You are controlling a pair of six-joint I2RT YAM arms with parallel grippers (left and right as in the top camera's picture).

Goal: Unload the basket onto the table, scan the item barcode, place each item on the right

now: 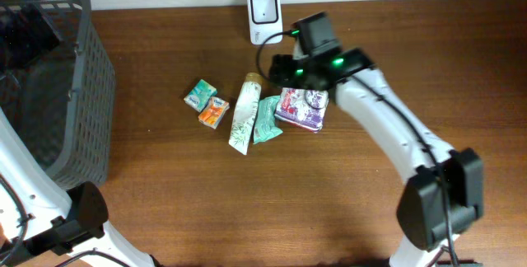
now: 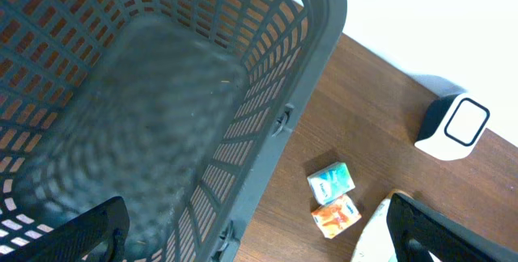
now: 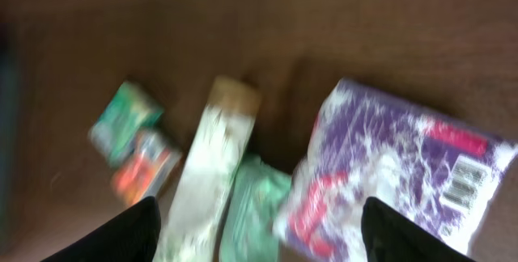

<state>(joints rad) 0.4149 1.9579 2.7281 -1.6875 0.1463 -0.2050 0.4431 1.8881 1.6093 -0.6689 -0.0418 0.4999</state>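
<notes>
Overhead: the right gripper (image 1: 308,86) hangs over the far edge of the purple pack (image 1: 298,112). The pack lies flat on the table (image 1: 247,209), near of the scanner (image 1: 263,7) and apart from it. From above, the wrist hides the fingers, so their state cannot be read here.

Right wrist view, blurred: the fingers (image 3: 121,230) are spread wide with nothing clamped between them, so the grip is released. Only this view shows the pack's barcode (image 3: 465,183), face up at its right end.

Left wrist view: the left gripper (image 2: 263,231) is also wide open and empty, over the basket (image 2: 162,92) at its right rim. Overhead gives no clear sight of this gripper.

Around: a green packet (image 1: 266,121) lies against the pack's left side. A tube (image 1: 243,114) lies just left of the packet. Further left, a teal box (image 1: 200,94) and an orange box (image 1: 213,115) sit side by side. The basket stands at the far left. The right wrist and a black cable (image 1: 276,40) cover the stretch between pack and scanner.
</notes>
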